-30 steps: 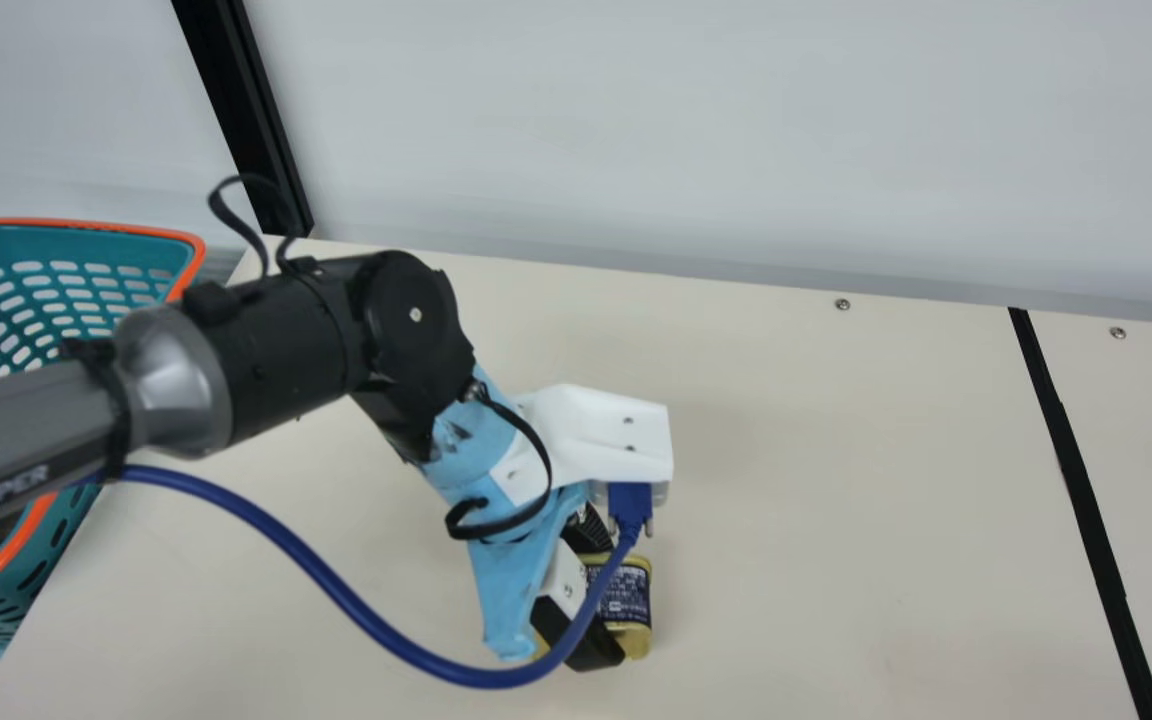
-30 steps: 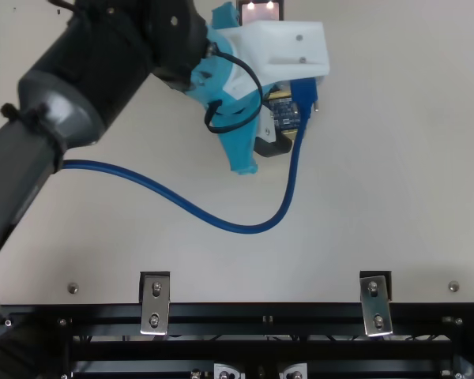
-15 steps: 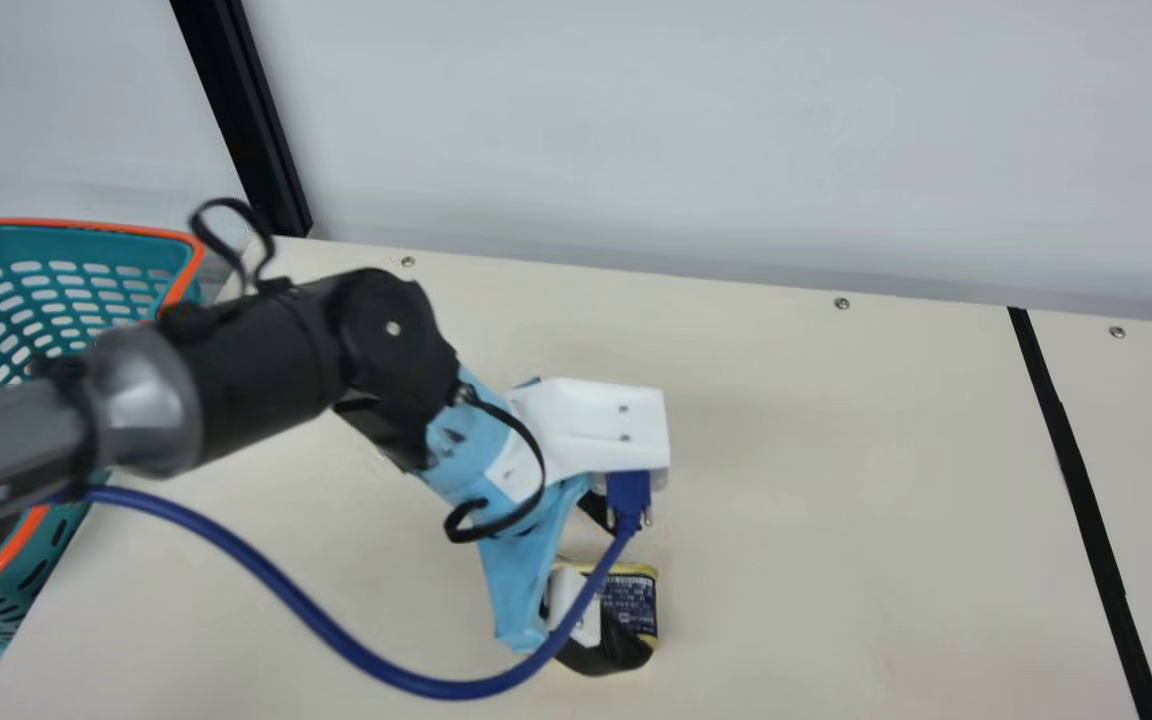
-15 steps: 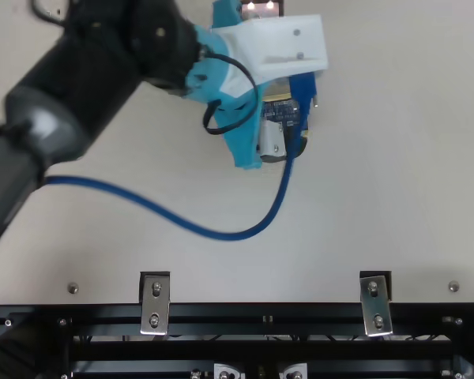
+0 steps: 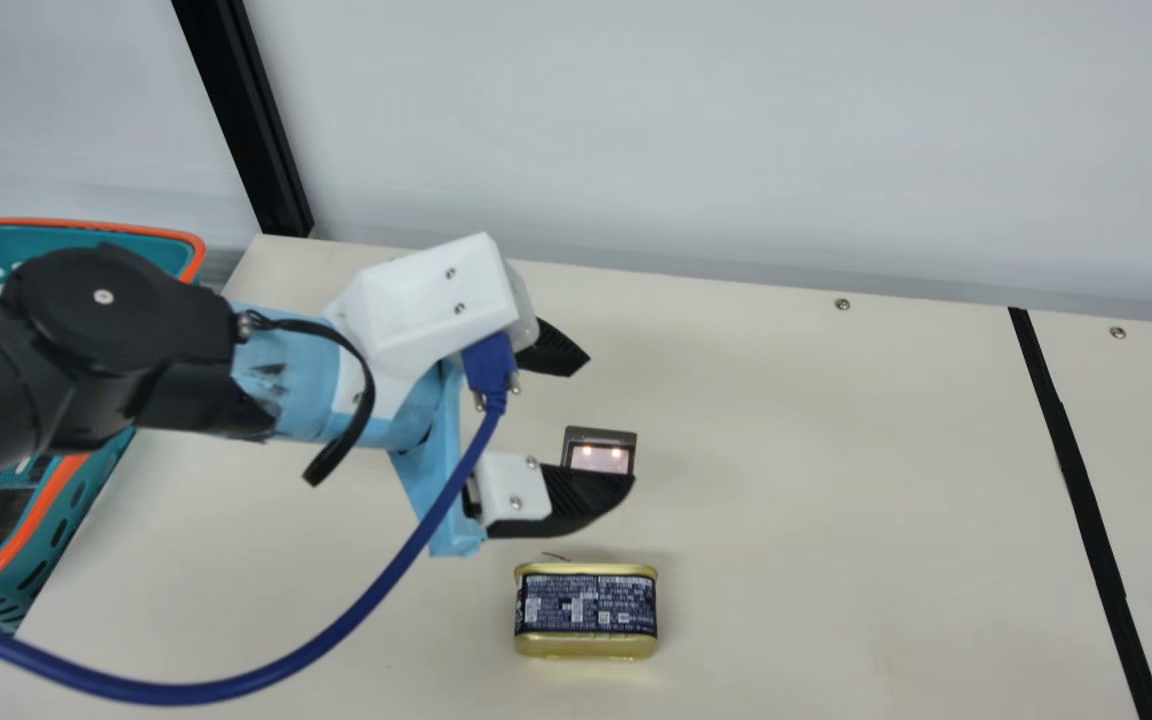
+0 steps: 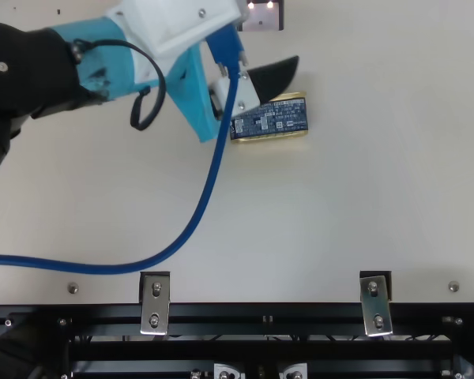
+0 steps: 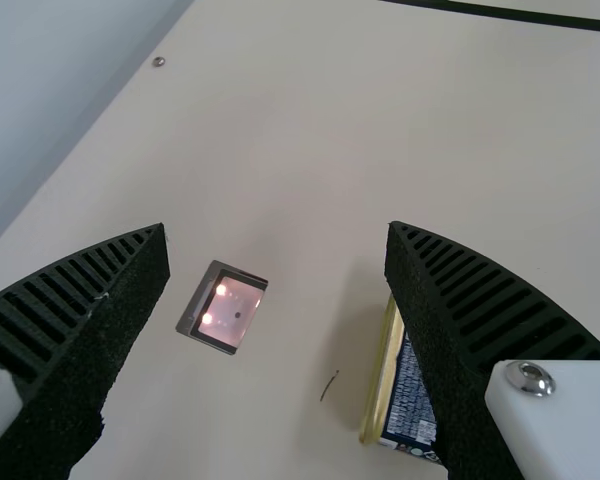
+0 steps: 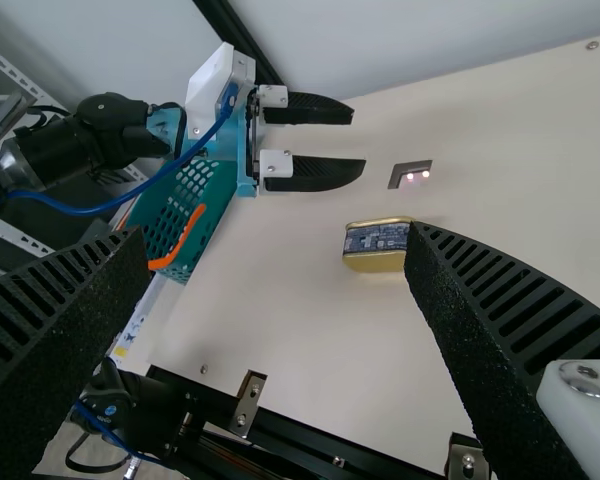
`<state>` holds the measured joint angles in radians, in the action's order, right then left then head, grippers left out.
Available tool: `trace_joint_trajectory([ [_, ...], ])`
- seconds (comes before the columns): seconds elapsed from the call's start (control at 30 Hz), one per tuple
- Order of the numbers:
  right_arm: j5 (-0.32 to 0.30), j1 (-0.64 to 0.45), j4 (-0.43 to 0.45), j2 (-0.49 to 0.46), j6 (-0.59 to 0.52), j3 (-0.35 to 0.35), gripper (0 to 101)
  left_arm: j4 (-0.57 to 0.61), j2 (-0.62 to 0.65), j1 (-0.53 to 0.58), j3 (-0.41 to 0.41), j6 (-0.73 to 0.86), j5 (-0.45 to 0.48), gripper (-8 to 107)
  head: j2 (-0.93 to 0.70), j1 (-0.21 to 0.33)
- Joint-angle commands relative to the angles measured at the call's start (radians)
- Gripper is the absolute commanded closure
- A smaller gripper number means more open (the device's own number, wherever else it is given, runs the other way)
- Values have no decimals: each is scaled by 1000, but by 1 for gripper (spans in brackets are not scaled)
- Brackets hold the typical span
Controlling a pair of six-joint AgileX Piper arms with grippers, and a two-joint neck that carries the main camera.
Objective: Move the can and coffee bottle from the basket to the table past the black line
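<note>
Hanging released, with parted fingers and nothing between them: so for the left gripper (image 5: 610,418), about the middle of the main view. Find the can (image 5: 586,605) at bottom centre of that frame, resting on the table (image 5: 836,520), below the gripper and apart from it. Note its long axis running left to right, roughly along the pointing of those fingers, with their gap opening nearly top to bottom, across the can's short side. Look to the right side for the black line (image 5: 1076,450), well apart from the can, and to the left edge for the basket (image 5: 136,243). In the right wrist view, see the right gripper (image 8: 280,232) parted too, gripping nothing. Judge the left gripper nearer the can, but the right arm probably better suited to carrying rightward past the line, perhaps after turning to straddle the short side.
</note>
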<state>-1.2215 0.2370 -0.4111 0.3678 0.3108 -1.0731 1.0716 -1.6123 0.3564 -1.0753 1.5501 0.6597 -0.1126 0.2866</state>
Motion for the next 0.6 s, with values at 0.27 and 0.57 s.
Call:
trace_joint_trajectory([
  [0.27, 70, 62, 23, 125, -34, -1, 0, -203, 15, 24, -40, -120, -79, 9, 10, 3],
  [0.57, 162, 242, 108, 404, -80, -67, 0, -781, 61, 17, -19, -458, -268, 9, 10, 3],
])
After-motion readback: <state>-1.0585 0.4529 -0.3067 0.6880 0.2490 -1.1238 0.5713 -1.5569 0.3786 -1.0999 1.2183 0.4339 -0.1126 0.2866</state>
